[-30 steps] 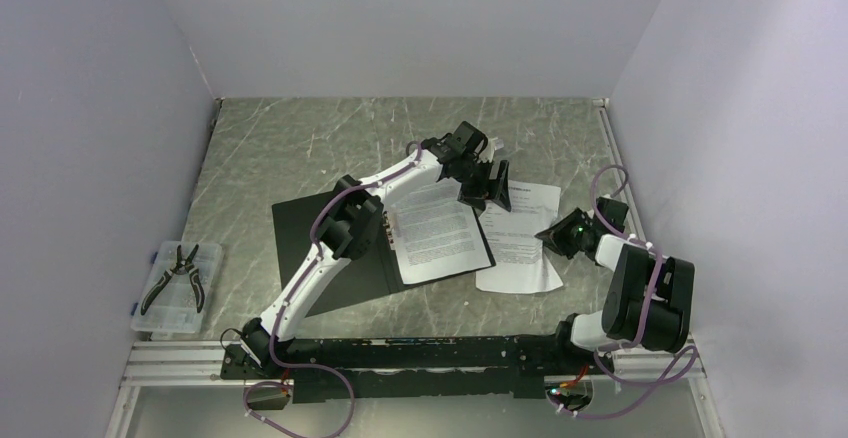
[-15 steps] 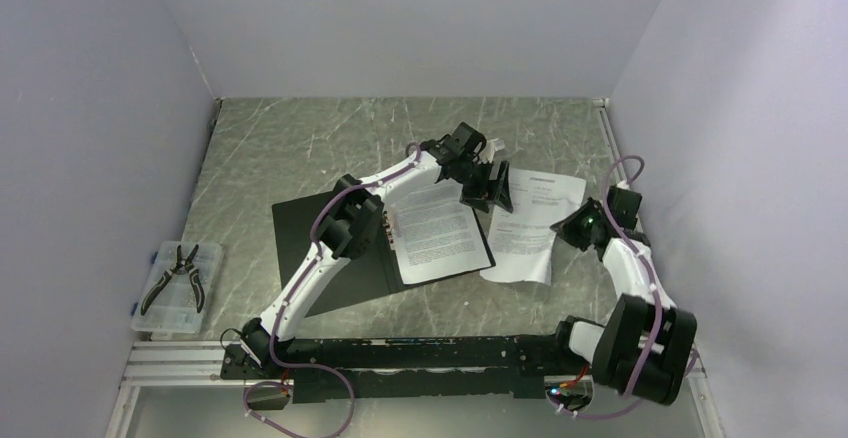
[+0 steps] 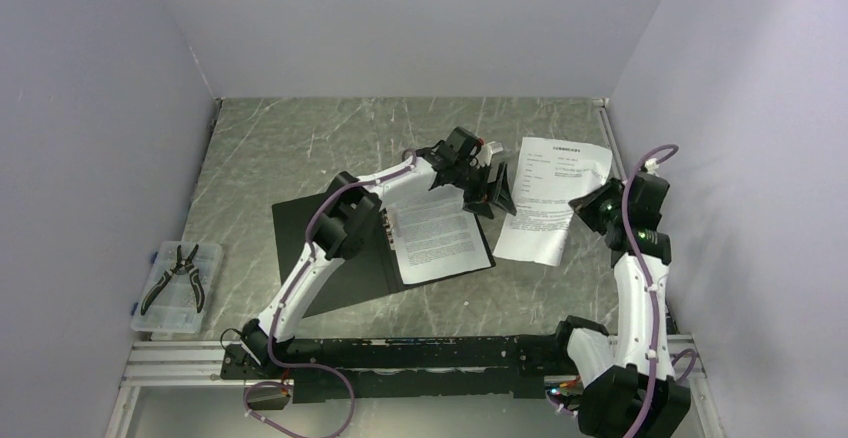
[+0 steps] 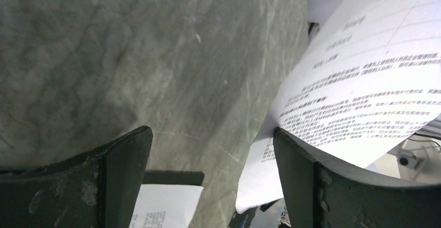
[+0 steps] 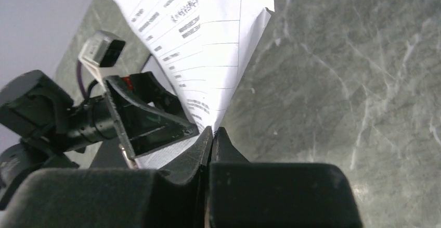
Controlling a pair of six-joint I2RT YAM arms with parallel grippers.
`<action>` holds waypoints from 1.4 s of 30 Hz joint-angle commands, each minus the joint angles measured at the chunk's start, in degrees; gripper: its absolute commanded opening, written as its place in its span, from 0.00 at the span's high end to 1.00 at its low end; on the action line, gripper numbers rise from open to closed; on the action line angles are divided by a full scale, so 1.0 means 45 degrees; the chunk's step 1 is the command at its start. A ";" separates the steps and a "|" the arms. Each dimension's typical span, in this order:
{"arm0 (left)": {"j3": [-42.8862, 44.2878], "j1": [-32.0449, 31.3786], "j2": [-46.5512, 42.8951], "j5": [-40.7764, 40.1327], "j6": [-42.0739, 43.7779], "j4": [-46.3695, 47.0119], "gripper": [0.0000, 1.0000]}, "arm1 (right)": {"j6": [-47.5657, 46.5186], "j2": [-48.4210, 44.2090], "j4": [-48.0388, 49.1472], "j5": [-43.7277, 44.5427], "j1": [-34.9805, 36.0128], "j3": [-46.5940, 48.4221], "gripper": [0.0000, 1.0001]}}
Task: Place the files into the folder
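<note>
The folder (image 3: 320, 248) lies open on the table, black inside up, with one printed file (image 3: 440, 233) on its right half. My right gripper (image 3: 590, 210) is shut on the edge of a second file (image 3: 555, 198) and holds it raised and tilted above the table, right of the folder. In the right wrist view that sheet (image 5: 208, 40) fans up from my closed jaws (image 5: 213, 130). My left gripper (image 3: 495, 190) hovers open over the folder's far right corner, beside the raised sheet (image 4: 364, 98), nothing between its fingers (image 4: 210, 134).
A clear plastic box with pliers (image 3: 178, 286) sits at the table's left near corner. Grey walls close in the left, back and right. An aluminium rail (image 3: 180, 363) runs along the near edge by the arm bases.
My right gripper shut on the loose sheet's edge and lifted it off the table, up and toward the back right. The left gripper stayed open near the folder's corner.
</note>
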 commanded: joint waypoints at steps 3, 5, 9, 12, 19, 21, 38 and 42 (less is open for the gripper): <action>-0.1993 0.0324 -0.2607 0.1649 -0.2212 0.4300 0.07 | 0.0084 -0.0456 -0.1143 -0.1049 0.0020 0.2277 1.00; -0.2774 0.0449 -0.3192 0.2098 -0.3045 0.5783 0.07 | 0.0041 -0.0544 -0.1296 -0.1227 0.0013 0.2523 1.00; -0.4117 0.0759 -0.4140 0.2711 -0.4542 0.8016 0.07 | -0.0049 -0.0605 -0.1437 -0.1781 0.0030 0.2618 1.00; -0.4595 0.0866 -0.4576 0.3018 -0.5198 0.8786 0.07 | -0.0001 -0.0677 -0.1375 -0.2267 0.0024 0.2643 1.00; -0.5536 0.0930 -0.5817 0.3255 -0.5592 0.9162 0.09 | -0.0053 -0.0526 -0.1387 -0.3662 0.0026 0.3395 1.00; -0.5742 0.0937 -0.6247 0.3088 -0.5244 0.8636 0.10 | 0.0022 -0.0463 -0.1315 -0.4151 0.0028 0.3534 1.00; -0.7407 0.0937 -0.8548 0.2779 -0.5221 0.8145 0.65 | 0.1233 -0.0435 -0.0385 -0.6311 0.0068 0.3895 1.00; -0.7644 0.0937 -0.8908 0.2654 -0.5115 0.7990 0.83 | 0.1291 -0.0480 -0.0410 -0.6398 0.0069 0.4004 1.00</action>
